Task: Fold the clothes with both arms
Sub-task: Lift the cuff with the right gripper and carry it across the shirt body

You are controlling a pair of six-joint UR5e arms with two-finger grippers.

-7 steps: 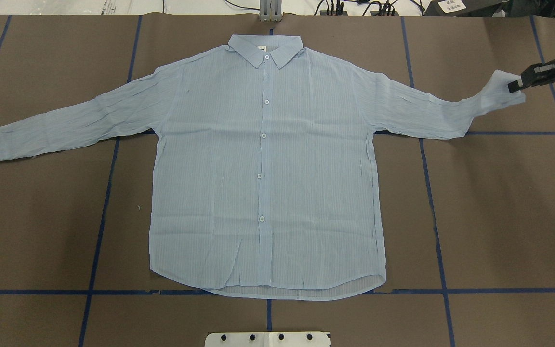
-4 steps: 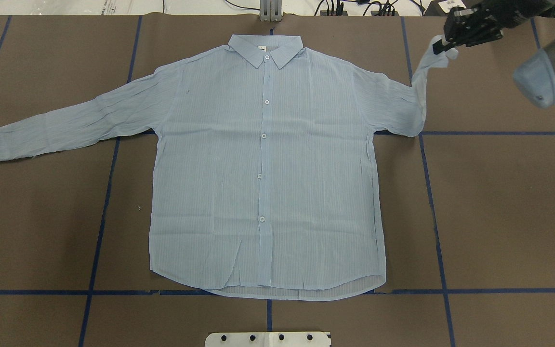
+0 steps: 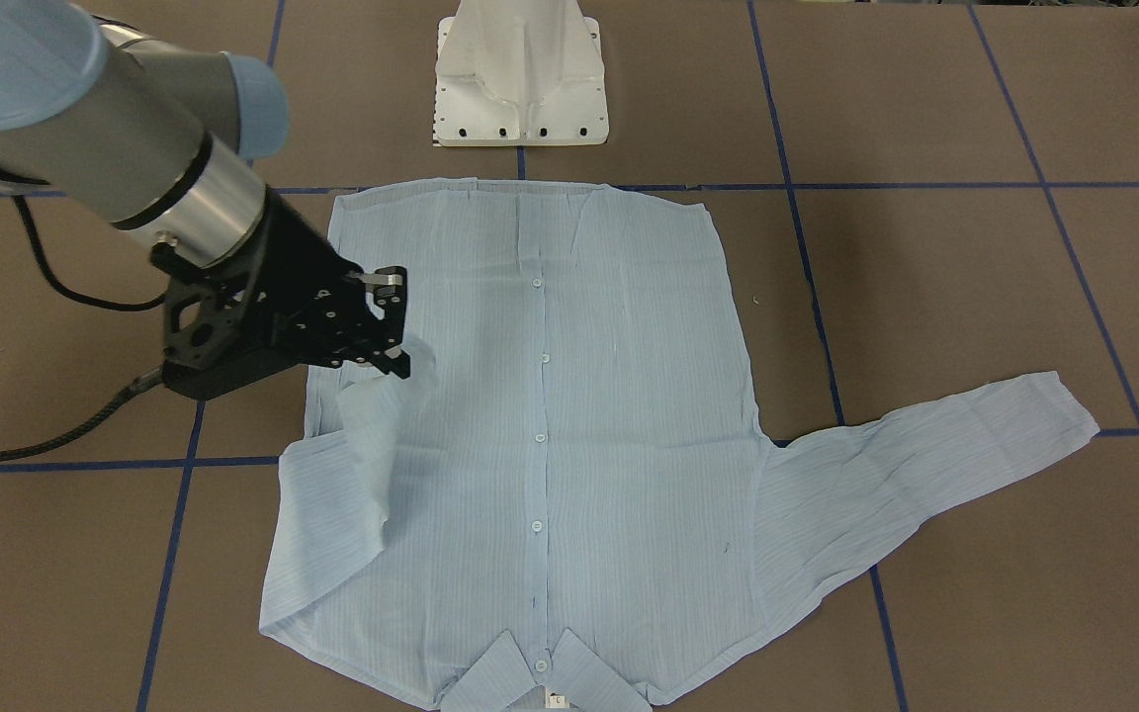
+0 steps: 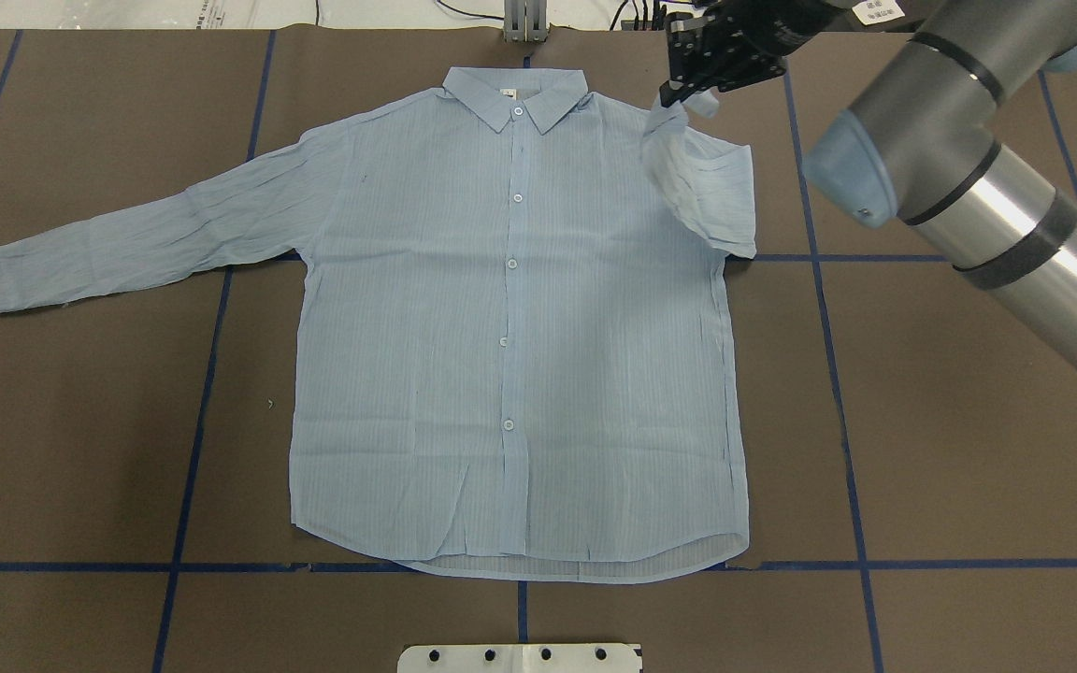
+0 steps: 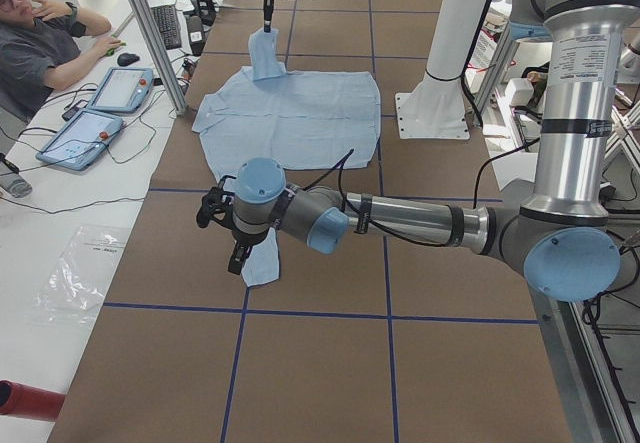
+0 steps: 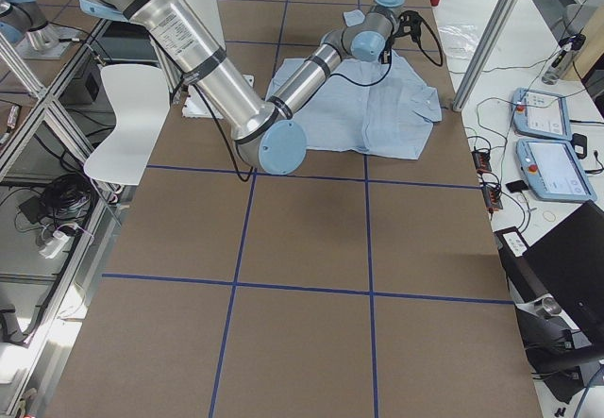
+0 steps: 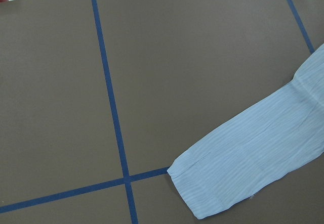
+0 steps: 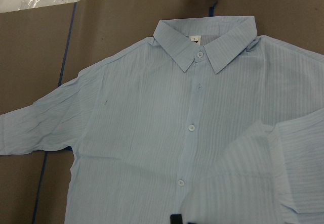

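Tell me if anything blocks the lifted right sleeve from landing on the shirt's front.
Nothing visible does. The right gripper holds the right sleeve by its cuff over the shirt, whose front lies flat with no object on it.

Blue shirt (image 4: 510,327) flat, buttons up; right arm (image 4: 987,210) jaws pinch lifted cuff.

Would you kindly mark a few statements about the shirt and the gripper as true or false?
1. The right gripper holds one sleeve of the shirt lifted. True.
2. The shirt lies buttons down. False: its buttoned front faces up.
3. Both sleeves are folded over the body. False: the other sleeve lies stretched out flat on the table.
4. The collar lies on the side away from the robot's base. True.
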